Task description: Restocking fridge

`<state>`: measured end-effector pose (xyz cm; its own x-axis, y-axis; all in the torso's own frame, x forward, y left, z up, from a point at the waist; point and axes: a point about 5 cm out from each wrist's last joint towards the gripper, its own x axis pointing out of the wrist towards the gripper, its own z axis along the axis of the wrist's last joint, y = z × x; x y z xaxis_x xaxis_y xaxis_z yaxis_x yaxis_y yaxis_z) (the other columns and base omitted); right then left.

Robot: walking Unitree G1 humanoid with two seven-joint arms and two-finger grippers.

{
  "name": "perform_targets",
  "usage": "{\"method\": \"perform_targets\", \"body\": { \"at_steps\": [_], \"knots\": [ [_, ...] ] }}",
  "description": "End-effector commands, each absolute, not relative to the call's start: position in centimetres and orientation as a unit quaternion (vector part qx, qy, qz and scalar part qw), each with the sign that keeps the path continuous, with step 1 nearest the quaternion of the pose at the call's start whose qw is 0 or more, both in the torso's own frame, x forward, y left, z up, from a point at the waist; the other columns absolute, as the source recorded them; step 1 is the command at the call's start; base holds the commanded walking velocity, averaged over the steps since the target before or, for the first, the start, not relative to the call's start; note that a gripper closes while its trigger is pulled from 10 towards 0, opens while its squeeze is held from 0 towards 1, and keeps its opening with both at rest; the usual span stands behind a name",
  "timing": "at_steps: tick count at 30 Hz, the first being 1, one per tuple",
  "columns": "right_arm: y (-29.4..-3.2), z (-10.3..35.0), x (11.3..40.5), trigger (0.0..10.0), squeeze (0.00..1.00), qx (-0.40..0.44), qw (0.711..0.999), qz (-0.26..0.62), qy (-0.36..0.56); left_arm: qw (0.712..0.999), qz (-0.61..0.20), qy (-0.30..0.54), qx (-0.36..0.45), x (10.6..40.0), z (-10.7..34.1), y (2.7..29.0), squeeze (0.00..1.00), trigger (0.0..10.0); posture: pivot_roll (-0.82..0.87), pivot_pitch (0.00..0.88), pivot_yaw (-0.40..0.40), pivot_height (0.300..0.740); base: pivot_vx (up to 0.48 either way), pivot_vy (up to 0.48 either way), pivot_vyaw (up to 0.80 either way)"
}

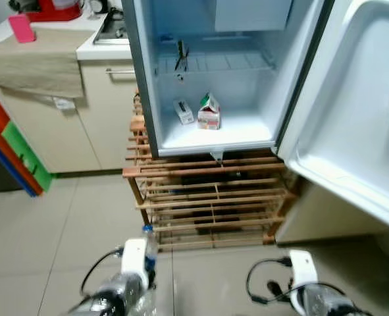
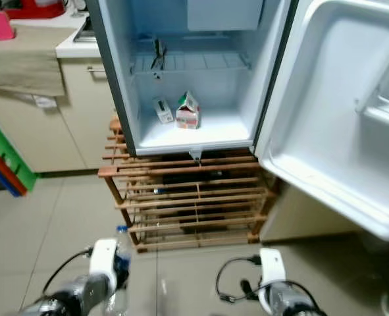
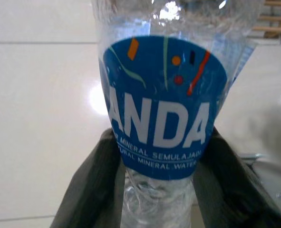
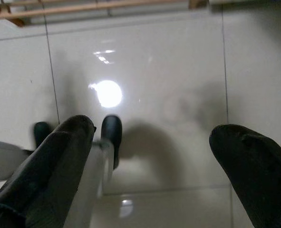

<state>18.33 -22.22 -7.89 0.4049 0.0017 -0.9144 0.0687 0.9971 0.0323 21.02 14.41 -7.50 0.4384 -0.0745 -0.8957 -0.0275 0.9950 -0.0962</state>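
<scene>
A small fridge (image 1: 250,99) stands open on a wooden slatted rack (image 1: 207,197), its door (image 1: 359,112) swung out to the right. On its bottom shelf sit a red and white carton (image 1: 208,112) and a small white box (image 1: 183,111). My left gripper (image 3: 159,142) is shut on a clear water bottle (image 3: 164,114) with a blue label. It is held low over the floor tiles, in front of the rack, and its blue cap (image 1: 147,230) points towards the fridge. My right gripper (image 4: 154,133) hangs open over the tiles with nothing between its fingers.
A wire shelf (image 1: 214,62) spans the fridge higher up. To the left is a kitchen counter with a beige cloth (image 1: 43,59), a pink object (image 1: 22,28) and a cream cabinet (image 1: 95,112). Coloured boards (image 1: 16,151) lean at the far left. Pale floor tiles (image 1: 49,230) lie in front.
</scene>
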Motion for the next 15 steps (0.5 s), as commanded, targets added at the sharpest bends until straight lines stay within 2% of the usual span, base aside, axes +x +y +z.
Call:
{"method": "perform_targets", "body": {
  "at_steps": [1, 14, 15],
  "knots": [
    [-20.08, -7.54, 19.91, 10.0, 0.0, -0.022, 0.841, 0.017, 0.54, 0.875, -0.084, 0.476, 0.024, 22.84, -6.41, 14.34, 0.0, 10.0, -0.06, 0.0, -0.033, 0.74, 0.0, 0.0, 0.0],
    [-20.11, -7.53, 19.9, 10.0, 0.0, -0.039, 0.838, 0.035, 0.543, 0.875, -0.081, 0.477, 0.024, 22.77, -6.45, 14.42, 0.0, 10.0, -0.06, 0.0, -0.033, 0.74, 0.0, 0.0, 0.0],
    [-20.11, -7.53, 19.9, 10.0, 0.0, -0.039, 0.838, 0.034, 0.543, 0.875, -0.081, 0.477, 0.024, 22.78, -6.45, 14.42, 0.0, 10.0, -0.06, 0.0, -0.033, 0.74, 0.0, 0.0, -0.77]
  ]
}}
